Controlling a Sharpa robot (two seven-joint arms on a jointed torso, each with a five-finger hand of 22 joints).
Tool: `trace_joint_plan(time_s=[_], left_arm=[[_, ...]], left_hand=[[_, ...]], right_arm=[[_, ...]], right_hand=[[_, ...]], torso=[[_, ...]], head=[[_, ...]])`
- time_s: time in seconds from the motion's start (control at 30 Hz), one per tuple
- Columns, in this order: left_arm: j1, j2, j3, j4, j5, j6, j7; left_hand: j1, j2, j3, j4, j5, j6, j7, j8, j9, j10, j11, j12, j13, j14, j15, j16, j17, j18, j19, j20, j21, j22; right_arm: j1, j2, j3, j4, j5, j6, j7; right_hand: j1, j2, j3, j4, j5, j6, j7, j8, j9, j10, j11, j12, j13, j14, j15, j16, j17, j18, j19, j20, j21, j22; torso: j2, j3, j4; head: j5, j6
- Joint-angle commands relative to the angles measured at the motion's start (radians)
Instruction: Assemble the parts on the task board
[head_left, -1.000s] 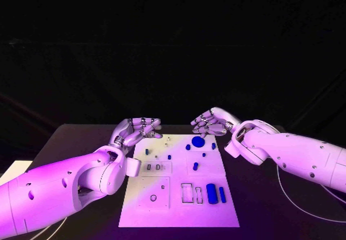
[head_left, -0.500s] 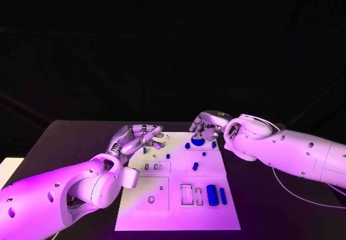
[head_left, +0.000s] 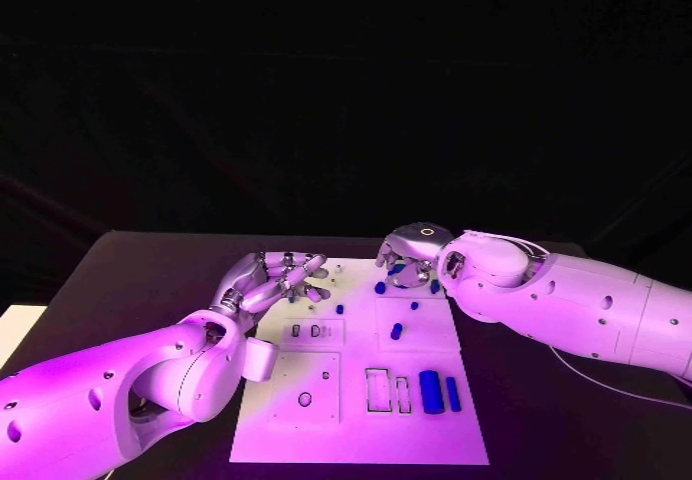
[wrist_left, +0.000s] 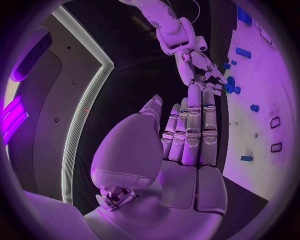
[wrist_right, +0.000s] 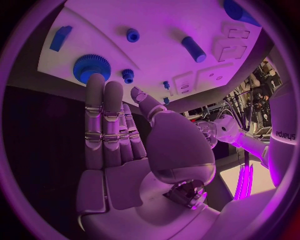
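The right hand (head_left: 408, 262) hangs over the far edge of the white board (head_left: 361, 420), and the move ahead seems to turn on the large blue gear (wrist_right: 91, 68) lying flat at the board's far end. In the right wrist view the fingers (wrist_right: 103, 117) are stretched out straight and close together, holding nothing, with their tips just short of the gear. The gear lies straight ahead of those fingertips, so a short reach forward and down should bring them onto it. A small blue gear (wrist_right: 128, 75) sits just beside it, between the large gear and the thumb, and could be knocked in a careless close.

The left hand (head_left: 277, 279) hovers at the board's far left edge, fingers close together with nothing in them; in its own wrist view the fingers (wrist_left: 192, 127) point toward the right hand and the gear beyond. It lies further from the gear than the right hand, so the right hand looks the likelier one to take it.

The remaining blue pieces lie loose on the board: a short peg (head_left: 389, 332) near the middle, its long axis running near to far, and a thick bar (head_left: 430, 385) with a thin bar (head_left: 453, 392) just right of it at the near end, both also lying near to far beside empty slots (head_left: 376, 389). The assembly looks at an early stage.
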Motion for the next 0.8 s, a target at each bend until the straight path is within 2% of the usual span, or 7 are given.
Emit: trace_joint_plan(time_s=[0.03,0.17,0.3,0.43,0.63,0.8], left_arm=[[0.001,0.001,0.001,0.004,0.002,0.022,0.006],[0.001,-0.002,0.001,0.005,0.002,0.021,0.006],[0.001,-0.003,0.001,0.006,0.002,0.021,0.008],[0.001,-0.005,0.001,0.007,0.002,0.021,0.008],[0.002,-0.006,0.001,0.01,0.002,0.021,0.008],[0.002,-0.009,0.002,0.013,0.002,0.02,0.008]], left_hand=[[0.006,0.002,-0.004,0.0,-0.006,-0.001,0.005,-0.005,-0.001,-0.008,0.002,-0.002,-0.001,-0.007,-0.001,0.003,0.001,0.018,0.0,0.001,0.005,0.002],[0.006,0.002,-0.004,0.0,-0.006,-0.002,0.006,-0.006,-0.002,-0.01,0.003,-0.004,-0.001,-0.011,-0.001,0.006,0.005,0.018,-0.002,0.002,0.005,0.002],[0.006,0.002,-0.005,0.0,-0.006,-0.003,0.006,-0.007,-0.002,-0.01,0.003,-0.004,-0.001,-0.013,0.0,0.008,0.006,0.018,-0.002,0.002,0.006,0.002],[0.006,0.002,-0.005,-0.001,-0.006,-0.003,0.006,-0.007,-0.002,-0.011,0.004,-0.005,-0.001,-0.013,0.0,0.008,0.007,0.018,-0.003,0.002,0.006,0.002],[0.007,0.002,-0.005,-0.001,-0.006,-0.004,0.007,-0.008,-0.002,-0.012,0.004,-0.005,-0.002,-0.015,0.0,0.01,0.009,0.018,-0.003,0.002,0.006,0.002],[0.007,0.002,-0.005,-0.001,-0.006,-0.005,0.007,-0.009,-0.002,-0.013,0.005,-0.006,-0.002,-0.018,0.001,0.012,0.011,0.018,-0.004,0.003,0.006,0.002]], right_arm=[[0.001,0.006,0.0,-0.005,-0.078,0.052,-0.018],[0.001,0.01,0.0,-0.007,-0.083,0.074,-0.015],[0.0,0.013,0.0,-0.01,-0.084,0.084,-0.013],[0.0,0.019,0.0,-0.016,-0.085,0.088,-0.011],[-0.001,0.027,-0.001,-0.023,-0.084,0.104,-0.004],[-0.003,0.031,-0.001,-0.029,-0.078,0.11,0.004]], right_hand=[[0.001,-0.01,0.007,0.006,-0.006,0.0,-0.009,-0.004,0.001,-0.007,0.0,-0.001,0.0,0.033,-0.001,0.062,0.065,0.01,-0.012,0.0,0.019,0.012],[0.004,-0.013,0.016,0.012,-0.007,0.002,-0.013,-0.004,0.001,-0.008,-0.002,-0.002,0.0,0.029,-0.002,0.104,0.111,0.011,-0.017,0.0,0.039,0.025],[0.006,-0.012,0.022,0.015,-0.008,0.004,-0.013,-0.003,0.001,-0.01,-0.004,-0.002,0.0,0.027,-0.003,0.125,0.133,0.011,-0.02,0.0,0.05,0.032],[0.007,-0.012,0.028,0.019,-0.009,0.006,-0.013,-0.003,0.001,-0.009,-0.004,-0.001,0.0,0.026,-0.004,0.146,0.157,0.011,-0.021,0.0,0.061,0.039],[0.01,-0.01,0.037,0.024,-0.012,0.012,-0.016,-0.001,0.002,-0.007,-0.007,-0.001,0.0,0.024,-0.008,0.168,0.179,0.012,-0.025,-0.001,0.075,0.048],[0.011,-0.009,0.044,0.029,-0.016,0.018,-0.017,0.0,0.003,-0.004,-0.008,-0.001,0.0,0.023,-0.011,0.188,0.2,0.012,-0.027,-0.002,0.086,0.054]], torso=[[0.009,-0.0008,0.0052],[0.011,-0.0025,0.006],[0.015,-0.0023,0.0047],[0.018,-0.0039,0.0071],[0.021,-0.0074,0.0151],[0.023,-0.0085,0.0154]], head=[[-0.001,0.002],[-0.002,0.002],[-0.001,0.005],[-0.002,0.007],[-0.007,0.005],[-0.006,0.001]])
